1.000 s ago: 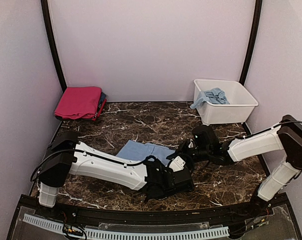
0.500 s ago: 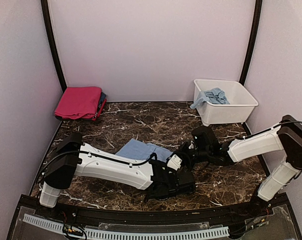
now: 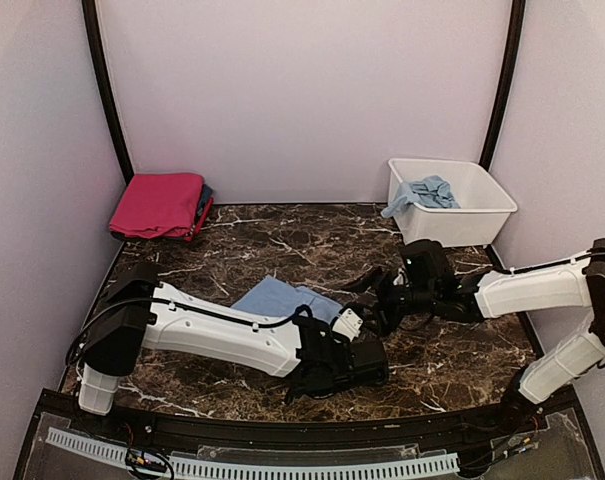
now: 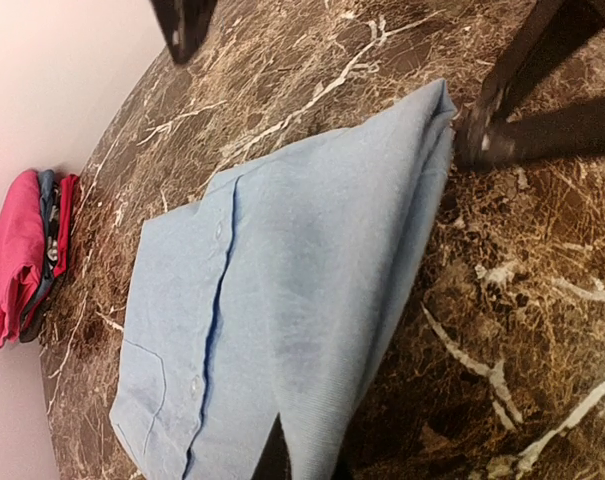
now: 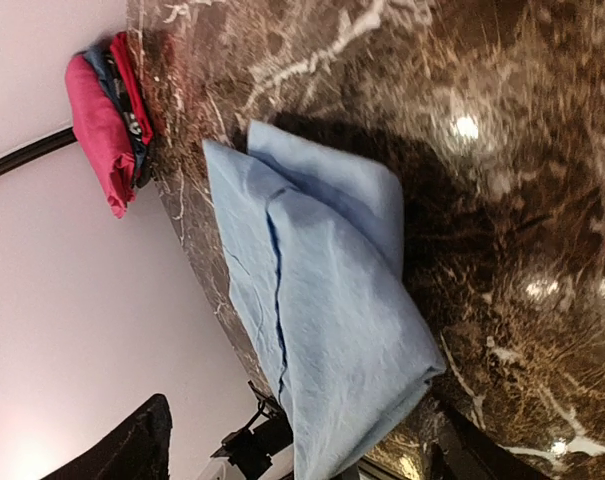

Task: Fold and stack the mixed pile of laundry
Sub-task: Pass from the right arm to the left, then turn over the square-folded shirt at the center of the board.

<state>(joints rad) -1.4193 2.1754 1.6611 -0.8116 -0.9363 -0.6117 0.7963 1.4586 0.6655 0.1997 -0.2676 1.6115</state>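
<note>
A pale blue shirt (image 3: 282, 298) lies folded, its near end held up by the left gripper, near the middle of the bench (image 3: 282, 240), a little toward its near edge. The left wrist view shows its button placket and a chest pocket facing up.

The left gripper (image 3: 334, 335) reaches in low over the near edge. Its fingers are pressed together on the shirt's near border, where the cloth gathers to a narrow pinch at the bottom of the left wrist view.

The right gripper (image 3: 370, 300) comes in from the right edge with its fingers spread wide. One dark fingertip (image 4: 474, 140) sits just beside the shirt's right corner — whether it touches the cloth cannot be told. Nothing is held between them.

At the back left corner of the bench rests a folded stack (image 3: 160, 205), with a magenta-pink piece on top and blue and dark layers beneath it.

At the back right corner stands a white tub (image 3: 472, 222). Another pale blue garment (image 3: 427, 190) lies inside it — one end droops over the tub's left rim.
</note>
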